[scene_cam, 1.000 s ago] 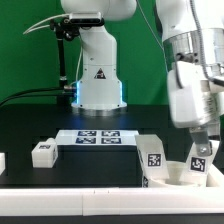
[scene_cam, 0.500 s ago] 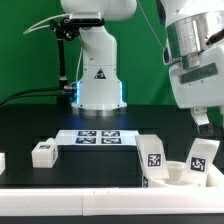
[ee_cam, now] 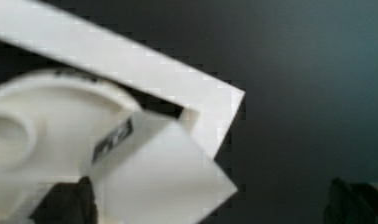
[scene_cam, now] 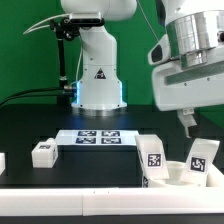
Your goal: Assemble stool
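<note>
Two legs (scene_cam: 153, 152) stood socketed in the seat (scene_cam: 172, 176) at five o'clock in the exterior view, with one loose leg (scene_cam: 42, 152) at eight o'clock. The gripper (scene_cam: 188, 121) had risen clear of them since a second earlier. Wrist view: fingers (ee_cam: 70, 198) spread wide, empty, over the seat (ee_cam: 35, 120). Fetching the loose leg probably wants a square, centred descent.

We count three legs: leg one (scene_cam: 42, 153), leg two (scene_cam: 153, 155), leg three (scene_cam: 200, 158). Seat (scene_cam: 175, 178): one. Marker board (scene_cam: 97, 138): one. Gripper (scene_cam: 189, 123): one. White piece (scene_cam: 2, 161) cut by frame edge: one, kind unclear.
</note>
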Tool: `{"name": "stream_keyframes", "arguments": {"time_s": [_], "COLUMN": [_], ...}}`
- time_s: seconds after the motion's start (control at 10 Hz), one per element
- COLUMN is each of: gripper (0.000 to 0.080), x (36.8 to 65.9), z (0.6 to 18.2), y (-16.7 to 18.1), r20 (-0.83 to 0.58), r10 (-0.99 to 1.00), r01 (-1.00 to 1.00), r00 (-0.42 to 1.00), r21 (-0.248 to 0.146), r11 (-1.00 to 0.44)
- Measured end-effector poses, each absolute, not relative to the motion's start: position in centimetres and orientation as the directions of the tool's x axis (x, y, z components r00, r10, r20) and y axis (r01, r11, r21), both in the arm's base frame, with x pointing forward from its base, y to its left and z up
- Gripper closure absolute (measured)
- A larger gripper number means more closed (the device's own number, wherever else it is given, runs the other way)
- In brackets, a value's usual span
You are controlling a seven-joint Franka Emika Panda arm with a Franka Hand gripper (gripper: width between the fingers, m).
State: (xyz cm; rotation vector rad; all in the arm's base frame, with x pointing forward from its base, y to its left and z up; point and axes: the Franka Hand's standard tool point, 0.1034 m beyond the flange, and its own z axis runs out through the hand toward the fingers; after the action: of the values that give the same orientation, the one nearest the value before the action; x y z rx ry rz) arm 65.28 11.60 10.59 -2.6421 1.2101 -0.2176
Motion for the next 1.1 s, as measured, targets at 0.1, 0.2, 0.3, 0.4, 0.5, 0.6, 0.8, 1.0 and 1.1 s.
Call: {"name": "stream_keyframes", "arguments": {"time_s": [0.1,0.2,0.3,0.4,0.5,0.6,0.8,1.0,1.1], "gripper": [0.0151,0.0151,0.0151,0.0151,0.0151,0.0151,0.0151,0.0151,0.0151], "x": [65.7,65.4,65.1,65.1,65.1,65.1,65.1,64.5,63.8], "z": [10.9,10.6,10.2,9.9,9.9,9.9,9.8,9.0,8.3], "y": [11.2,11.3,11.2,10.8,10.6,10.4,10.1,10.9,11.9], "r20": [0.085,0.112,0.121,0.161,0.176,0.185,0.202,0.168,0.065], "r10": [-0.626,-0.474,-0.393,-0.357,-0.28,-0.236,-0.104,0.293,0.459], "r01": [-0.593,-0.444,-0.364,-0.325,-0.251,-0.209,-0.082,0.297,0.459], "r00": [0.775,0.873,0.911,0.92,0.944,0.954,0.974,0.941,0.886], "r21": [-0.246,-0.219,-0.208,-0.195,-0.171,-0.157,-0.114,0.001,0.017], "r11": [-0.767,-0.869,-0.908,-0.925,-0.953,-0.965,-0.99,-0.955,-0.888]}}
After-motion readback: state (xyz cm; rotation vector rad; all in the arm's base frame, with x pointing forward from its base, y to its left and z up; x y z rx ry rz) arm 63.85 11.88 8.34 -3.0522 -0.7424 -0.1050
